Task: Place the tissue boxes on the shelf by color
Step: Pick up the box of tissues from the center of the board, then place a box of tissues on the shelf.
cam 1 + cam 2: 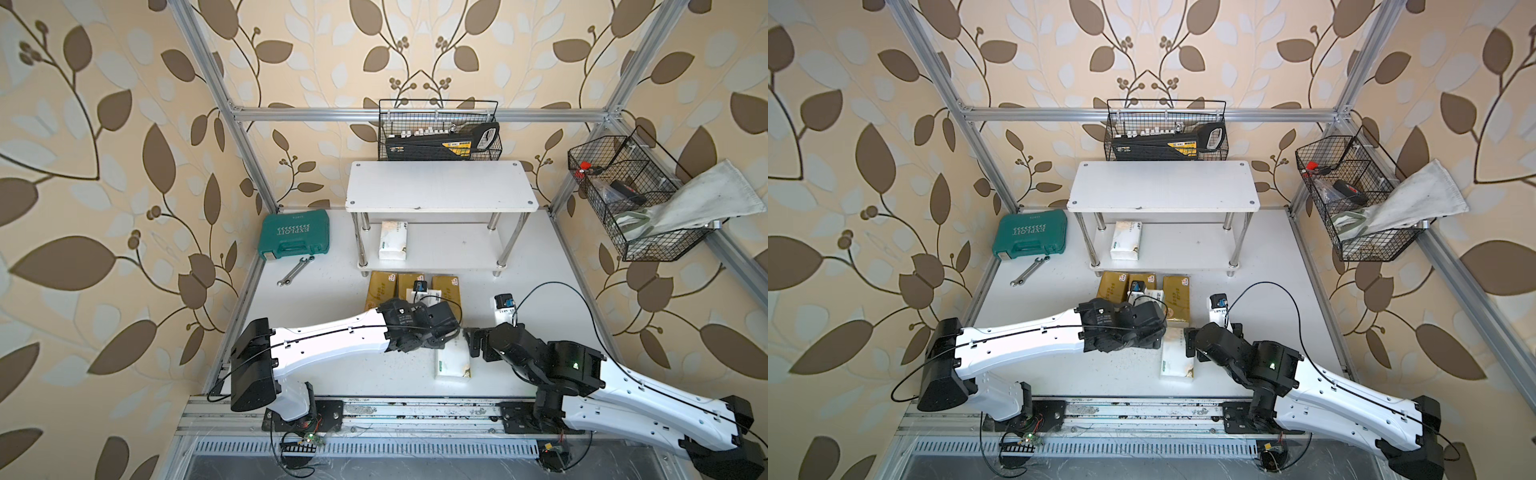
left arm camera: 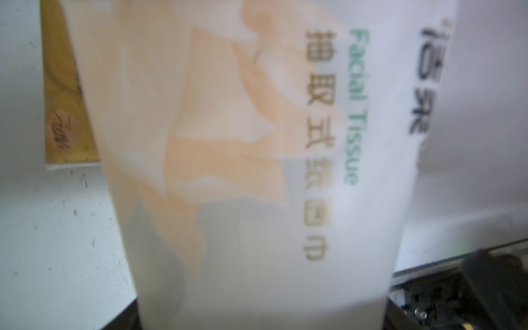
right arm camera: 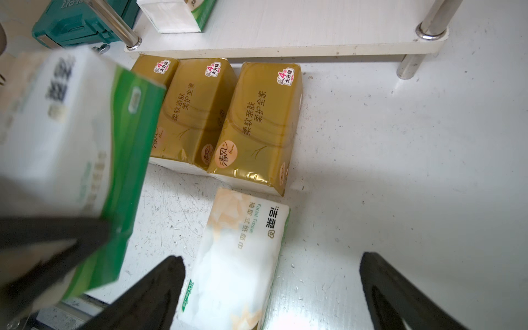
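My left gripper [image 1: 451, 328] is around a white tissue box with green print [image 3: 71, 143] and holds it off the table; the box fills the left wrist view [image 2: 243, 171]. A second white box [image 1: 453, 363] lies flat on the table. My right gripper [image 3: 273, 258] hangs open well above the table by that box's far end, fingers apart and empty. Three gold boxes [image 1: 380, 289] [image 1: 409, 280] [image 1: 446, 291] stand side by side before the shelf [image 1: 440, 187]. One more white box [image 1: 392, 241] rests on the shelf's lower board; the top board is bare.
A teal tool case [image 1: 296, 235] and a wrench [image 1: 296, 271] lie left of the shelf. One black wire basket [image 1: 438, 133] hangs behind the shelf. Another basket [image 1: 636, 199], with a cloth [image 1: 706, 199] draped over it, hangs at the right. Aluminium posts frame the table.
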Motion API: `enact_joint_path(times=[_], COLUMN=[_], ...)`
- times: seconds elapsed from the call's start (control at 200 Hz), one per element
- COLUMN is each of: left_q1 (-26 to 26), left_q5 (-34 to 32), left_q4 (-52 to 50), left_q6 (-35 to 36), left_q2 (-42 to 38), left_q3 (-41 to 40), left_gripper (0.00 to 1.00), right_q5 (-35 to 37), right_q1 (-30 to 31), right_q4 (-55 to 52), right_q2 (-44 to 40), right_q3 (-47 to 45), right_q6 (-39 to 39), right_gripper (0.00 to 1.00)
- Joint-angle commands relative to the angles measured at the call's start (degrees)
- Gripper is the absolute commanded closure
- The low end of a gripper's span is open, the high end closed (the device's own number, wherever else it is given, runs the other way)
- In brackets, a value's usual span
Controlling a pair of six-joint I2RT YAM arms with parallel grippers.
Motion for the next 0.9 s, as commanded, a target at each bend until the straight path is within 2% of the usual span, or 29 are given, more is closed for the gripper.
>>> enact_joint_path(times=[0.0, 0.135, 0.36, 0.585, 0.895], left_q1=[6.03, 11.69, 17.0, 19.73, 22.05], left_q5=[-3.71, -3.17, -2.6, -2.93, -1.97], left_q4=[3.93, 7.42, 12.67, 18.42, 18.41], left_q6=[7.24, 13.55, 20.02, 23.37, 25.11], left_q2=[2.32, 7.19, 16.44, 24.23, 34.69], left_q3=[3.6, 8.61, 15.41, 20.75, 31.96], left_gripper=[0.17, 0.16, 0.15, 0.14, 0.14], right_q5=[1.35, 1.78, 3.04, 3.75, 3.72], right_q1=[0.36, 0.3, 0.35, 0.32, 0.39], right_q4=[1.64, 3.26, 5.45, 7.51, 7.01], right_q2=[-0.61, -0.82, -1.07, -1.46, -1.73], right_q3=[-0.53, -1.36, -3.04, -5.3, -6.44], right_q6=[-0.91, -1.27, -1.75, -0.75, 0.73], right_gripper=[0.01, 0.01, 0.01, 0.01, 0.01])
